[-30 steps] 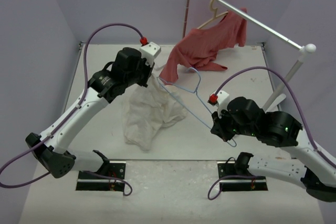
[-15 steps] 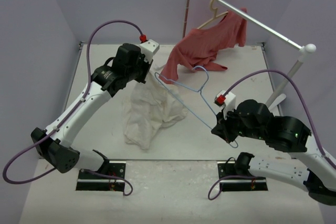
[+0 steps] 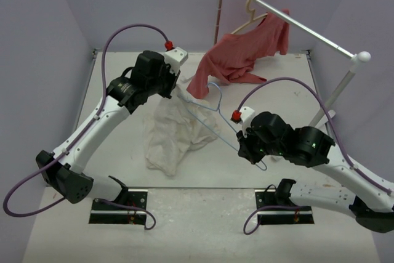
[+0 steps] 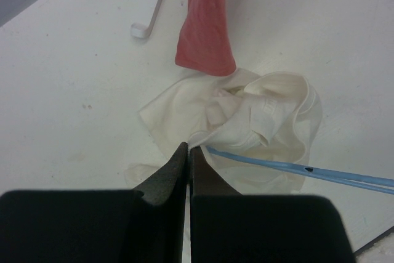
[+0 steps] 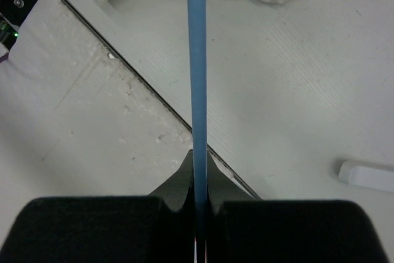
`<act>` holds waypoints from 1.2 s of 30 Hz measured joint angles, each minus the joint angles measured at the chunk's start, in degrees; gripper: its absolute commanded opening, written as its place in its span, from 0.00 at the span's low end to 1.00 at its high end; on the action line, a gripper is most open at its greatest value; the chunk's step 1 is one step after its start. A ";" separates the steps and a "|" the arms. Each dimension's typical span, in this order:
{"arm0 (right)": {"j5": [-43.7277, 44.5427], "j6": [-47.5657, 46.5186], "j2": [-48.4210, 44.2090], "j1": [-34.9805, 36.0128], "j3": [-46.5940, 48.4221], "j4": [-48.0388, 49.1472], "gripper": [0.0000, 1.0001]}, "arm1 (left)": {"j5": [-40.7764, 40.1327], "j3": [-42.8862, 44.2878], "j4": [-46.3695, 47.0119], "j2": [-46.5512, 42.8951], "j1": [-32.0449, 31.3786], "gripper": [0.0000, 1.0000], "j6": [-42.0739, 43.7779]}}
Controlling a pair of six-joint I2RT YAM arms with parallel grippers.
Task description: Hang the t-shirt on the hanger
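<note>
The cream-white t-shirt (image 3: 175, 130) hangs from my left gripper (image 3: 176, 85), which is shut on its edge and holds it lifted, the lower part lying crumpled on the table. It also shows in the left wrist view (image 4: 265, 121). The light-blue wire hanger (image 3: 212, 112) is held in the air by my right gripper (image 3: 246, 147), shut on its lower wire (image 5: 197, 60). One end of the hanger (image 4: 295, 167) reaches against the shirt just below my left gripper (image 4: 188, 147).
A salmon-red shirt (image 3: 243, 56) hangs on a beige hanger (image 3: 252, 10) from a white rail (image 3: 295, 23) at the back right, its hem trailing onto the table (image 3: 123, 127). The rail's white foot (image 5: 366, 175) is close to my right gripper.
My right gripper has moved left and slightly back with the hanger, bringing its far end closer to the shirt. My left arm has hardly moved.
</note>
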 measured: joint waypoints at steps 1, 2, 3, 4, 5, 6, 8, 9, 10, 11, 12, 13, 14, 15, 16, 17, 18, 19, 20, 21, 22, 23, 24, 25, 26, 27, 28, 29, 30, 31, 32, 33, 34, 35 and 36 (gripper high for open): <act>0.00 -0.12 0.47 0.00 -0.01 0.09 0.00 | 0.09 0.00 0.00 -0.11 0.00 0.00 0.08; -0.09 -0.30 0.93 0.00 0.00 0.19 0.00 | 0.22 0.00 0.00 -0.26 0.00 0.00 0.19; -0.63 -0.71 1.13 0.00 0.02 0.26 0.00 | 0.70 0.00 0.00 -0.51 0.00 0.00 0.40; -1.48 -1.24 1.15 0.00 0.02 0.34 0.00 | 1.38 0.00 0.00 -0.84 0.00 0.00 0.78; -2.89 -2.03 1.11 0.00 0.02 0.36 0.00 | 2.01 0.00 0.00 -1.21 0.00 0.00 1.11; -4.40 -2.75 0.96 0.00 0.02 0.41 0.00 | 3.04 0.00 0.00 -1.68 0.00 0.00 1.56; -8.62 -4.53 0.33 0.16 0.02 0.62 0.00 | 5.30 0.00 -0.02 -2.78 0.00 0.00 2.81; -10.79 -5.38 -0.07 0.33 0.03 0.73 0.00 | 6.74 0.05 -0.09 -3.36 0.00 0.00 3.77; -12.94 -6.14 -0.49 0.76 0.06 0.77 0.00 | 8.50 0.14 -0.21 -3.98 0.00 0.00 4.77; -14.69 -6.76 -0.91 1.15 0.11 0.75 0.00 | 10.25 0.23 -0.34 -4.58 0.00 0.00 5.83; -16.19 -7.30 -1.27 1.51 0.19 0.71 0.00 | 12.03 0.32 -0.48 -5.14 0.00 0.00 6.90; -16.41 -7.57 -1.19 1.67 0.41 0.50 0.00 | 14.25 0.45 -0.61 -5.57 0.00 0.00 7.85; -16.07 -7.86 -0.97 1.80 0.92 0.24 0.00 | 16.56 0.61 -0.63 -6.00 0.00 0.00 8.68; -15.41 -8.15 -0.67 1.85 1.43 0.14 0.00 | 19.12 0.83 -0.68 -6.32 0.00 0.00 9.50; -14.61 -8.42 -0.37 1.92 1.96 0.20 0.00 | 21.59 1.05 -0.67 -6.54 0.00 0.00 10.11; -13.41 -8.67 -0.04 1.99 2.36 0.49 0.00 | 23.92 1.27 -0.64 -6.71 0.00 0.00 10.51; -12.18 -8.89 0.24 2.02 2.52 0.91 0.00 | 26.20 1.54 -0.63 -6.82 0.00 0.00 10.85; -11.02 -9.11 0.38 2.03 2.59 1.29 0.00 | 28.37 1.92 -0.70 -6.90 0.00 0.00 11.12; -10.02 -9.34 0.40 2.03 2.67 1.62 0.00 | 30.17 2.41 -0.78 -6.93 0.00 0.00 11.21; -9.21 -9.58 0.40 2.05 2.87 1.82 0.00 | 31.66 3.16 -0.89 -6.92 0.00 0.00 11.19; -8.48 -9.83 0.41 2.07 3.18 1.94 0.00 | 33.09 4.10 -1.04 -6.91 0.00 0.00 11.12; -7.68 -9.93 0.71 2.14 3.78 1.98 0.00 | 34.00 5.45 -1.25 -6.91 0.00 0.00 10.71; -6.94 -10.00 1.24 2.17 4.60 1.99 0.00 | 34.63 6.85 -1.31 -6.90 0.00 0.00 10.13; -6.24 -10.05 1.94 2.19 5.56 2.02 0.00 | 35.09 8.28 -1.28 -6.88 0.00 0.00 9.45; -5.59 -10.05 2.81 2.19 6.64 2.27 0.00 | 35.46 9.84 -1.40 -6.81 0.00 0.00 8.68; -5.21 -10.09 3.83 2.20 7.53 2.62 0.00 | 35.68 11.40 -1.35 -6.72 0.00 0.00 7.80; -4.88 -10.14 4.96 2.21 8.21 3.18 0.00 | 35.75 12.47 -1.22 -6.69 -0.01 0.00 7.02; -4.55 -10.19 6.10 2.21 8.85 3.77 0.00 | 35.78 13.48 -1.09 -6.66 -0.02 0.00 6.25; -4.07 -10.04 7.40 2.21 9.11 4.49 0.00 | 35.67 14.15 -0.99 -6.67 -0.02 0.00 5.39; -3.19 -9.67 8.79 2.21 9.15 5.19 0.00 | 35.30 14.47 -0.89 -6.69 -0.02 0.00 4.50; -1.99 -9.00 10.24 2.21 9.17 5.96 0.00 | 34.72 14.58 -0.83 -6.69 -0.02 0.00 3.48; -0.65 -8.04 11.75 2.21 9.17 6.89 0.00 | 34.04 14.58 -0.83 -6.69 -0.02 0.00 2.27; 0.45 -7.02 12.79 2.21 8.69 8.44 0.00 | 33.22 14.43 -0.64 -6.69 -0.02 0.00 1.08; 1.41 -5.87 13.03 2.21 7.12 11.33 0.00 | 32.23 14.10 -0.24 -6.76 -0.01 0.00 -0.13; 2.35 -4.65 12.68 2.22 5.01 14.53 0.00 | 31.22 13.68 0.21 -6.89 0.01 0.00 -1.40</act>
